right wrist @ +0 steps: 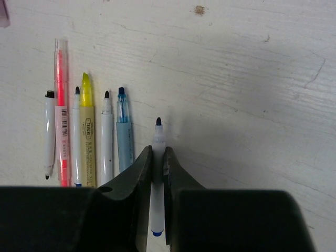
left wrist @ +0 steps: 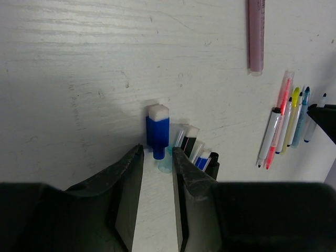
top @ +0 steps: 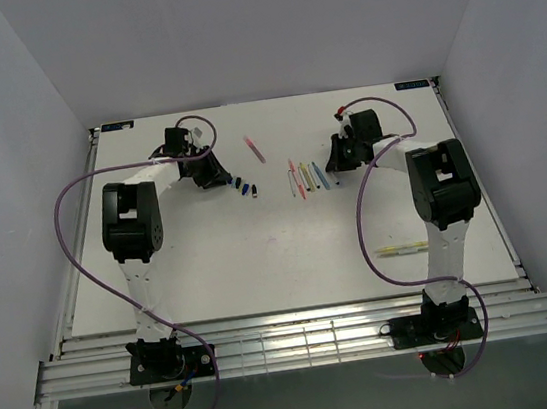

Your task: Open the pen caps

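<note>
A blue pen cap [left wrist: 157,131] with a white end lies on the table just ahead of my left gripper [left wrist: 156,152]. The jaws stand open, with table showing on both sides of the cap's narrow end. More pen caps [left wrist: 198,152], black, blue and clear, lie beside the right finger. From above they form a short row [top: 243,184] by the left gripper [top: 215,175]. My right gripper [right wrist: 158,151] is shut on a white pen [right wrist: 158,137] whose bare black tip points forward. It is at the right end of a row of uncapped pens [right wrist: 84,136]. The right gripper [top: 337,164] is beside that row [top: 307,177].
A pink pen [top: 254,148] lies alone at the back middle, also in the left wrist view as a pink barrel [left wrist: 256,34]. A yellow pen [top: 400,248] lies near the right arm's forearm. Purple cables loop beside both arms. White walls surround the table.
</note>
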Available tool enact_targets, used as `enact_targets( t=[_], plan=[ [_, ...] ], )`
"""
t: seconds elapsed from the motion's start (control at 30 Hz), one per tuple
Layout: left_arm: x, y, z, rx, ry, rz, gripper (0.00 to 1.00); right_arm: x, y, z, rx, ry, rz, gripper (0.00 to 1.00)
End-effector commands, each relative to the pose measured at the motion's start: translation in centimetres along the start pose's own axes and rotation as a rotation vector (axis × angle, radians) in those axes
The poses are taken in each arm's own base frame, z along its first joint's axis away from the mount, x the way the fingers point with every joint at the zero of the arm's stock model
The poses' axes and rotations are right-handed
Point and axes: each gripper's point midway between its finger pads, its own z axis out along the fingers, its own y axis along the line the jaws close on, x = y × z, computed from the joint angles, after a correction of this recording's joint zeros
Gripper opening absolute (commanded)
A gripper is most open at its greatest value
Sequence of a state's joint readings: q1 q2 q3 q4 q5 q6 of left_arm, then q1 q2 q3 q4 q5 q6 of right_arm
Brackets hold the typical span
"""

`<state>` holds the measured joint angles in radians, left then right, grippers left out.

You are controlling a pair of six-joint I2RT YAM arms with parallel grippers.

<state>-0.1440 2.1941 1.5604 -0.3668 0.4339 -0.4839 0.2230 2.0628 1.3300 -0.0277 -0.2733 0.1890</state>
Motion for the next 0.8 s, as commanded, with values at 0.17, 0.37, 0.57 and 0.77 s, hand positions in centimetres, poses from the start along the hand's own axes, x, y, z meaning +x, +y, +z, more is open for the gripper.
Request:
enact_targets(
  t=[0.17,0.37,0.57,0.77],
  plan=[
    [0.3,-0.5,-3.0,-0.051,-0.033,0.015,0.41,-1.3,1.8,0.6,-0.053,-0.018,-0.011,0.13],
    [-0.4,-2.2,-5.8,-0.023,-0.095,0.044,0.42,-1.6,2.3,0.1,-0.054,-0.025,-0.017,0.22],
    [0.2,-3.9,-8.5,0.025,-0.123,0.059,0.42,-2.2,2.8,-0.6,-0.056,-0.041,-0.03,0.3],
    [0.4,-5.1,-11.0,0.05,-0.169,0.087,0.43,-3.5,3.5,-1.4,-0.055,-0.083,-0.042,0.35]
  ],
)
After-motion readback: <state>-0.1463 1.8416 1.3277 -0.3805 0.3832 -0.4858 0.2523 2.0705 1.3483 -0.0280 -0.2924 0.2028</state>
